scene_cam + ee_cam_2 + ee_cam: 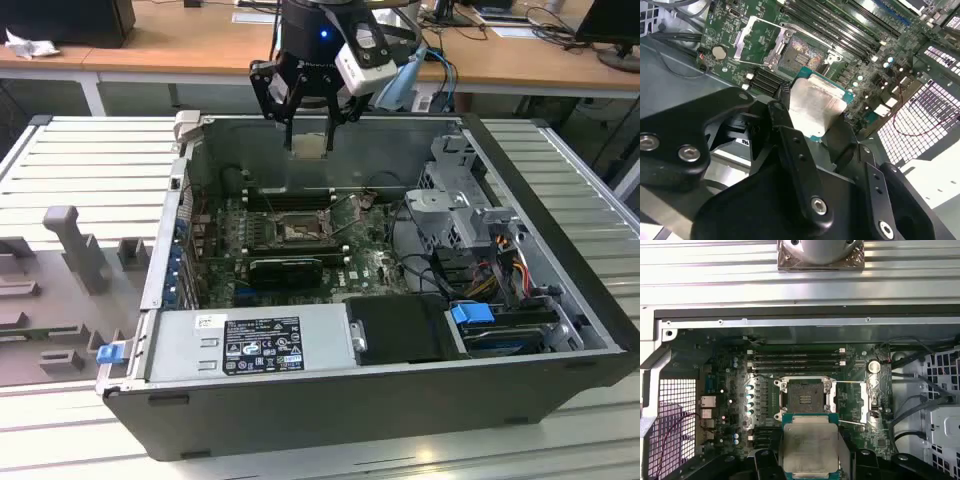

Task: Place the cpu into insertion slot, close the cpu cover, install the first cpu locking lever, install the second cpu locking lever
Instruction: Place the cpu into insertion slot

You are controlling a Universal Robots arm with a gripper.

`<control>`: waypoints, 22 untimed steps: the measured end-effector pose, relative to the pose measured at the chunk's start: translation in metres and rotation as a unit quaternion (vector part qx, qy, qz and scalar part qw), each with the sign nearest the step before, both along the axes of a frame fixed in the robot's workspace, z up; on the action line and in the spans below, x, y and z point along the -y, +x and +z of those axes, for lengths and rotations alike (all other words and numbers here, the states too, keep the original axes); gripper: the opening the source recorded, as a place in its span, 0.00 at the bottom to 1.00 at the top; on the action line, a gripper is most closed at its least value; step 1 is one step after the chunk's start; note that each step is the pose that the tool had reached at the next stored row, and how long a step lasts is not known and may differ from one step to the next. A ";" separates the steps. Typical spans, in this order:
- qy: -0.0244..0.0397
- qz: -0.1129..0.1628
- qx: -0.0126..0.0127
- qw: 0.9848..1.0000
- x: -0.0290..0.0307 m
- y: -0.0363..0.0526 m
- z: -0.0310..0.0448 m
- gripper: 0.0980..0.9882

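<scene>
My gripper [312, 135] hangs above the back wall of the open computer case [150, 270], shut on the cpu [312, 147]. Both wrist views show the cpu [812, 105] [810, 447] as a silvery square chip with a green edge, pinched between the black fingers [782, 117]. Down on the green motherboard lies the insertion slot [804, 395] [802, 52] [297, 230], bare, with its contact field exposed. The cpu cover [866, 402] [757, 42] is swung open beside the slot. Two thin locking levers [849, 382] stick out toward the cover's side. The chip sits well above the slot.
Long black memory slots [797, 360] run beside the socket. A power supply [250, 345], a drive cage [460, 215] and coloured cables [500, 275] sit in the case toward the front and the exterior view's right. Grey fixtures [70, 245] stand on the slatted table at the exterior view's left.
</scene>
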State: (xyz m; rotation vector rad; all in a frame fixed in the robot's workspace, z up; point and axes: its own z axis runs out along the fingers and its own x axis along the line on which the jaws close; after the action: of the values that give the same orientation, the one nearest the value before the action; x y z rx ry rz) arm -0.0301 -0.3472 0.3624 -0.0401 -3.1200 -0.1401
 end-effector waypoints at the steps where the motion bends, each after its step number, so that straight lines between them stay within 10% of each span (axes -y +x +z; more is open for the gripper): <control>1: 0.000 -0.001 0.000 1.000 0.0000 0.0000 0.0000 0.48; 22: -0.002 -0.114 -0.001 0.993 0.0001 -0.0001 -0.0049 0.48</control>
State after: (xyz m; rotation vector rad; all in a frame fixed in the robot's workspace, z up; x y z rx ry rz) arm -0.0302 -0.3472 0.3575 -0.3975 -3.1039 -0.1356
